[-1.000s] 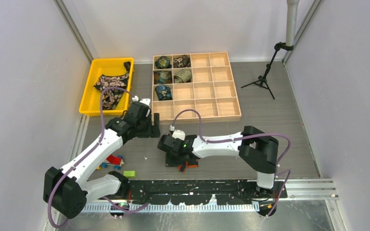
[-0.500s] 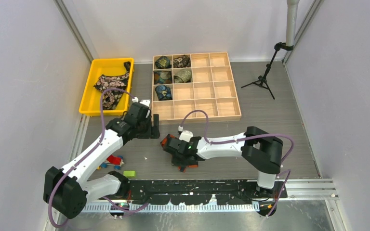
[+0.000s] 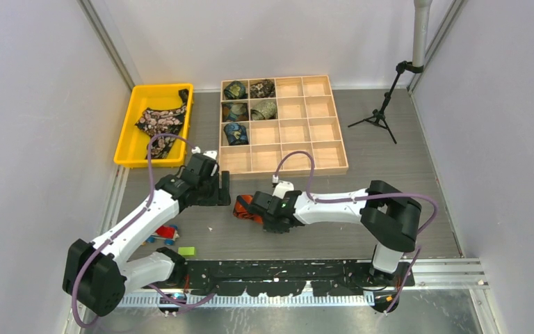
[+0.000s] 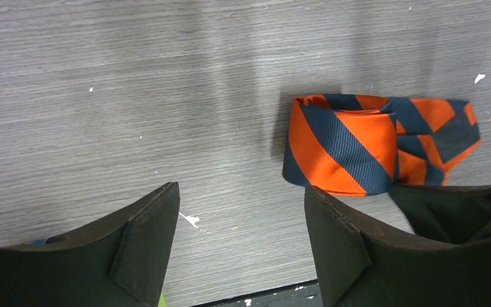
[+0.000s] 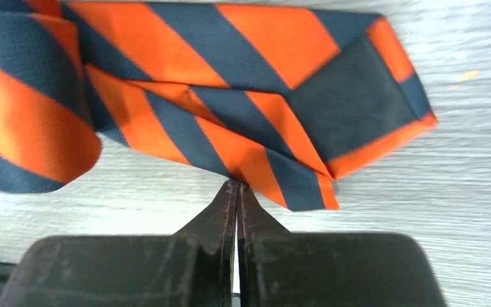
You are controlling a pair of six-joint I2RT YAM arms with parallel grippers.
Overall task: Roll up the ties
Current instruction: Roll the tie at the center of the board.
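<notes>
Orange-striped tie [image 4: 358, 150] mid-roll — right jaws closed at its edge, left jaws wide; needs winding tighter.

I count five rolled ties [image 3: 235, 89], one striped tie [image 4: 342, 147], one floral tie [image 3: 154, 124] and one tripod [image 3: 377, 115].

I see the tie [image 3: 245, 207] on the table [image 3: 389, 181], left gripper [image 3: 217, 189] at its left, right gripper [image 3: 260, 213] at its right; behind, rolls [image 3: 250, 110] in the tray [image 3: 341, 164], bin [image 3: 128, 142] leftward.
</notes>
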